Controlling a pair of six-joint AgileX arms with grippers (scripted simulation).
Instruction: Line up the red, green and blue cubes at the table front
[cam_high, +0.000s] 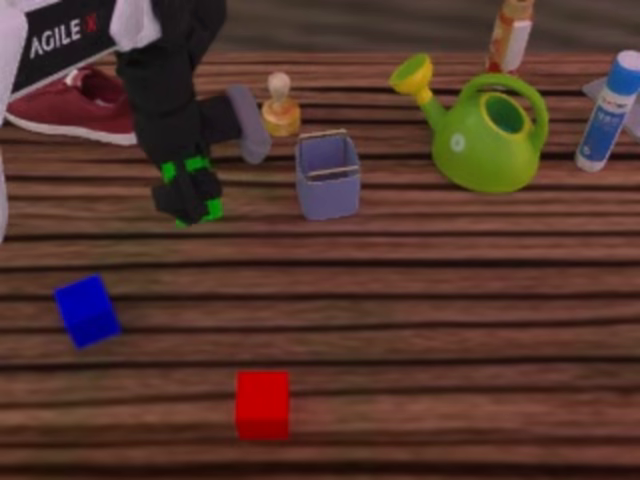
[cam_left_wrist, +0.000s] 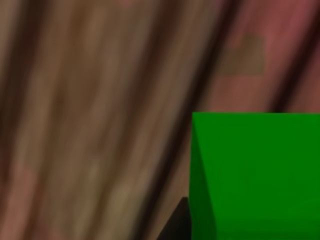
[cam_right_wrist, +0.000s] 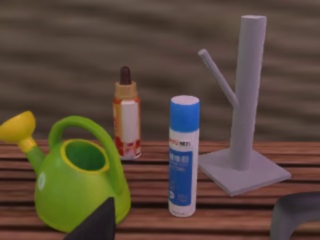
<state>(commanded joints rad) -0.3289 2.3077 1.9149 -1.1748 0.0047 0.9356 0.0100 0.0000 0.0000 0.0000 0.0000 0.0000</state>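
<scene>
One bright green cube (cam_left_wrist: 255, 175) sits clamped in the left gripper (cam_high: 188, 208) above the table (cam_high: 450, 320).

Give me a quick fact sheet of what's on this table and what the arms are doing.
left gripper: over the table's left, closed on the green cube
right arm: not seen from above; its wrist camera faces the watering can
red cube: front, left of centre
blue cube: left side, behind the red one
lilac cup: middle, upright
watering can: back right
glue stick: far right
</scene>
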